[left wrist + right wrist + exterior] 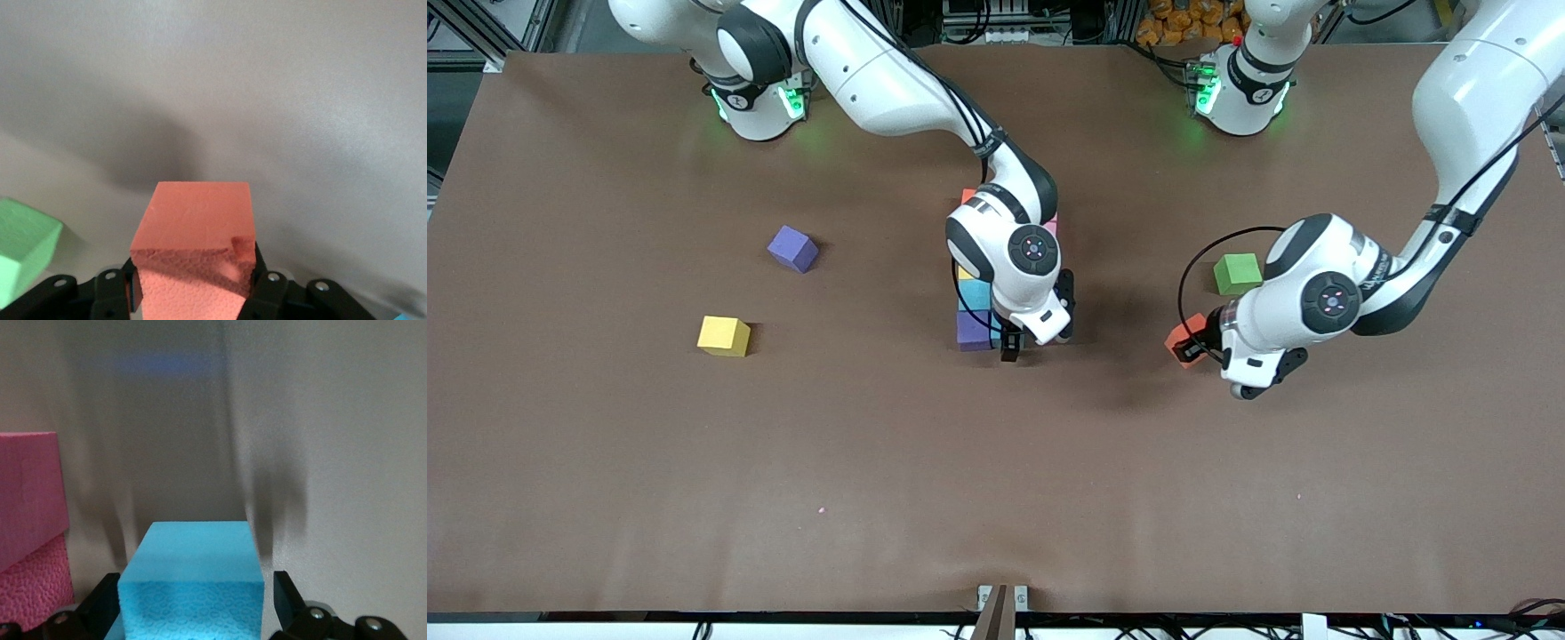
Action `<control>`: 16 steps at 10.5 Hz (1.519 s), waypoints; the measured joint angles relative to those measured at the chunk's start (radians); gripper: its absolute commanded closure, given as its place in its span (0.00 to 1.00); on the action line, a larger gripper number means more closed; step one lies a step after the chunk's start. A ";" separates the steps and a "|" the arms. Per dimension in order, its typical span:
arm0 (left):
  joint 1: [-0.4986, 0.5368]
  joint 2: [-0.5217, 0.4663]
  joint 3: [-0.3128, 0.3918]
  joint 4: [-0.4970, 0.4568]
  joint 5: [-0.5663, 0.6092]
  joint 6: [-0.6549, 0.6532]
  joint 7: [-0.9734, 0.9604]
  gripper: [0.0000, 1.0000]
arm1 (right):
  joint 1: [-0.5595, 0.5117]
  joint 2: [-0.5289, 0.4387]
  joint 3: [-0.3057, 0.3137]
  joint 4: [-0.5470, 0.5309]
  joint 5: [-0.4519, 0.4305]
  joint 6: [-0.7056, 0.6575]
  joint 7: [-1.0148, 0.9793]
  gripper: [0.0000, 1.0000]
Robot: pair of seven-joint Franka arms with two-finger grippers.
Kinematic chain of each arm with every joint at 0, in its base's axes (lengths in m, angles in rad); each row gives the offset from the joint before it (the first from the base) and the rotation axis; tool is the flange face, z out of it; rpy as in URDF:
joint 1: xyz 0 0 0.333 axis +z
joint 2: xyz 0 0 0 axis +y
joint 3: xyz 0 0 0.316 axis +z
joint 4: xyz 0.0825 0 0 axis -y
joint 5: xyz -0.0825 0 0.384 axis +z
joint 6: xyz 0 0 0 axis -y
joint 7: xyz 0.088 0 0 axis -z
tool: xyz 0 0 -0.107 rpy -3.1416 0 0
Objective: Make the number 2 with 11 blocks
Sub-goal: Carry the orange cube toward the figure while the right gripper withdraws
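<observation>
Centrally, mid-surface: partly built number 2 [975,302] of matte foam cubes, mostly hidden under the right arm; visible there a purple cube [975,330] at the end nearest the front camera, a blue cube touching it just farther from that camera, then a sliver of yellow, with scraps of orange and pink at the end toward the robots' bases. Right over that figure, the right gripper [1010,345], pointing down at its near end; in the right wrist view, fingers [285,600] standing apart on either side of a bright blue cube [193,577], a gap showing at each side, and a pink cube [30,520] just beside. Toward the right arm's end of the surface, two loose blocks lying well apart from the figure: a second purple cube [792,248], turned askew, and a yellow cube [724,336] nearer the front camera. Toward the left arm's end, the left gripper [1199,343] clamped on a reddish-orange cube [1183,342], held tilted; seen close in the left wrist view, smooth top face, pitted cut side, small dent at one edge. Near it, a green cube [1237,273] resting on the brown surface [996,480].
</observation>
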 measured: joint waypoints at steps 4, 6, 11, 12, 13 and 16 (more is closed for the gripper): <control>-0.108 0.012 0.051 0.051 0.000 0.000 -0.200 0.81 | 0.012 -0.020 0.000 0.029 0.001 -0.050 0.000 0.00; -0.125 0.020 0.057 0.064 0.000 0.000 -0.286 0.83 | 0.012 -0.040 -0.001 0.033 0.001 -0.062 0.000 0.00; -0.292 0.067 0.152 0.160 -0.017 0.001 -0.473 0.85 | -0.059 -0.085 -0.012 0.034 0.034 -0.084 -0.015 0.00; -0.306 0.076 0.159 0.175 -0.045 0.001 -0.475 0.85 | -0.102 -0.100 -0.014 0.034 0.036 -0.087 -0.030 0.00; -0.311 0.079 0.170 0.182 -0.064 0.001 -0.490 0.85 | -0.155 -0.114 -0.017 0.034 0.038 -0.095 -0.066 0.00; -0.365 0.087 0.207 0.191 -0.076 0.001 -0.702 0.85 | -0.309 -0.144 -0.028 0.036 0.039 -0.097 -0.160 0.00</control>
